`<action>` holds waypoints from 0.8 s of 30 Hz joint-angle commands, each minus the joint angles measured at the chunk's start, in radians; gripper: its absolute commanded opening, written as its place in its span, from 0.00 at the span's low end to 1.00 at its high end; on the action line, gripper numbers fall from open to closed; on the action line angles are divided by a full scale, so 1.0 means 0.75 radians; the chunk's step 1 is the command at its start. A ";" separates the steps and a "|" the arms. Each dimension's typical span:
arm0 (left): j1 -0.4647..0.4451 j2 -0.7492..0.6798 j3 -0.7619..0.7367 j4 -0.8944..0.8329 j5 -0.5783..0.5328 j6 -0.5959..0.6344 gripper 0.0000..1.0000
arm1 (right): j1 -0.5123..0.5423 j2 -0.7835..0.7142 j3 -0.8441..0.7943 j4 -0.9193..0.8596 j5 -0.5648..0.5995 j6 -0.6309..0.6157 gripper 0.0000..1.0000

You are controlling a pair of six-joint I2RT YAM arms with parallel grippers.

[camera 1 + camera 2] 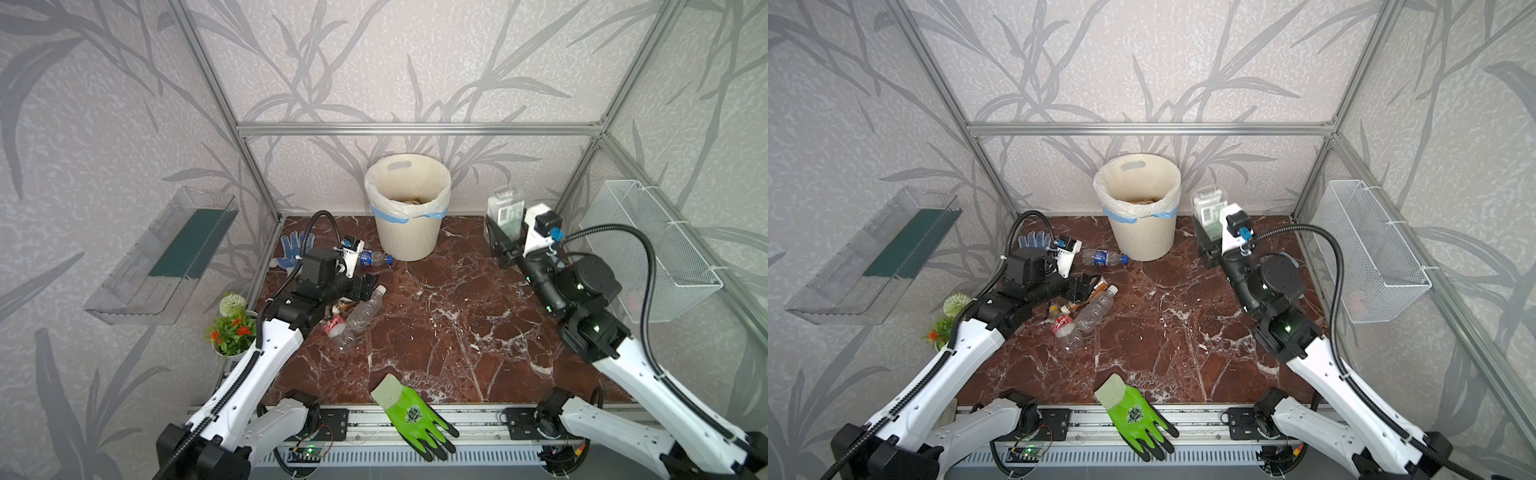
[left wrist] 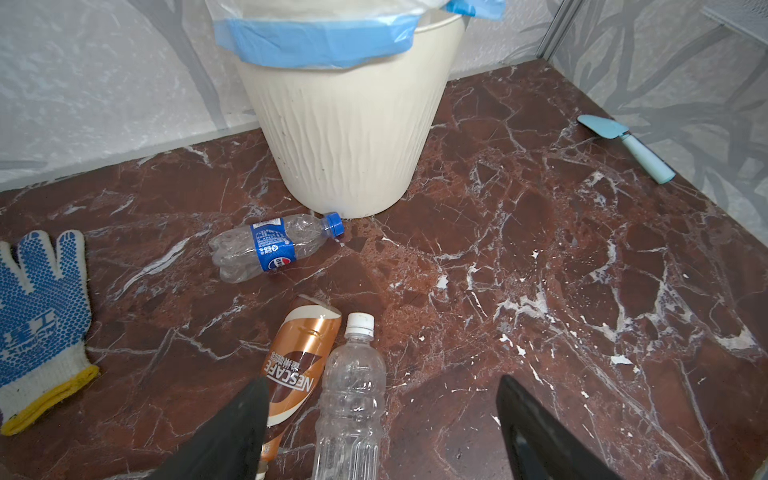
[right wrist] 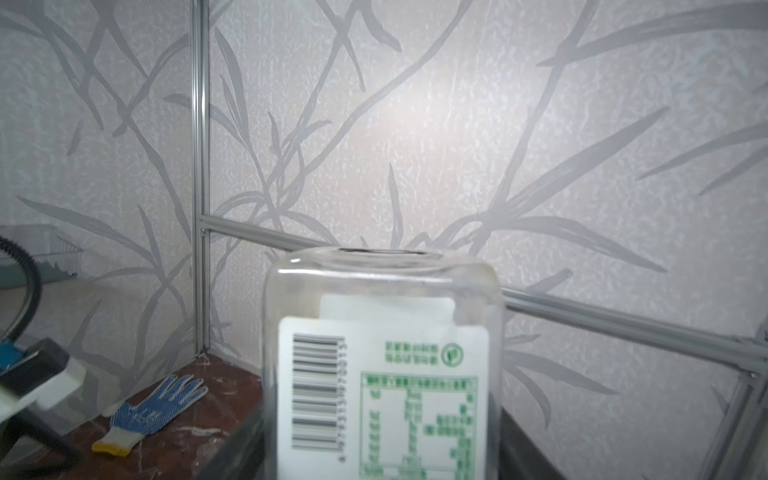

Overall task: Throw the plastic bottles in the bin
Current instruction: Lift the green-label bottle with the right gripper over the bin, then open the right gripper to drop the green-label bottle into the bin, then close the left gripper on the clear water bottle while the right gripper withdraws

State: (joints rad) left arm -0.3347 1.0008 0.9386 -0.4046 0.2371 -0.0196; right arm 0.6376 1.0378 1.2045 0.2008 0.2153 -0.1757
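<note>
Bin at back wall, bottles lying before it, leftward

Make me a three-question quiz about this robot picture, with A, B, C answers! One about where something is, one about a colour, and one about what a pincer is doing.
1. Where is the blue-label bottle? A) lying on the table by the foot of the bin B) inside the bin C) standing upright at the front edge
2. What colour is the glove at the table's front edge? A) red B) purple C) green
3. What is the right pincer doing? A) open and empty B) shut on a white-label bottle C) pressing the bin's rim
Answers: A, it lies on its side beside the bin; C, it is bright green; B, the wrist view shows it gripping the bottle.
</note>
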 commanded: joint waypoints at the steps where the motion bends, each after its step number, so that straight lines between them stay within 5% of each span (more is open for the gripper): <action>1: -0.033 -0.098 -0.076 0.009 -0.065 -0.082 0.84 | -0.115 0.359 0.469 -0.149 -0.286 0.137 0.59; 3: -0.041 -0.147 -0.122 0.016 -0.092 -0.134 0.84 | -0.171 0.698 0.948 -0.470 -0.482 0.238 0.64; 5: -0.048 -0.196 -0.145 -0.006 -0.114 -0.172 0.84 | -0.175 1.059 1.504 -0.894 -0.575 0.214 0.80; 8: -0.053 -0.251 -0.168 -0.058 -0.169 -0.195 0.84 | -0.174 1.286 1.865 -1.191 -0.585 0.201 0.99; 10: -0.056 -0.271 -0.179 -0.083 -0.196 -0.208 0.84 | -0.174 1.226 1.736 -1.110 -0.545 0.196 0.99; 14: -0.056 -0.239 -0.168 -0.139 -0.209 -0.222 0.85 | -0.184 0.858 1.087 -0.575 -0.463 0.201 0.99; 24: -0.092 -0.086 -0.179 -0.293 -0.324 -0.383 0.85 | -0.308 0.312 0.308 -0.426 -0.344 0.314 0.99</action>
State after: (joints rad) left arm -0.3939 0.9218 0.8120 -0.5503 0.0715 -0.2337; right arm 0.4347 1.3315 1.5612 -0.2039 -0.0788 0.0044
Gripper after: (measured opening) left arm 0.855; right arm 0.991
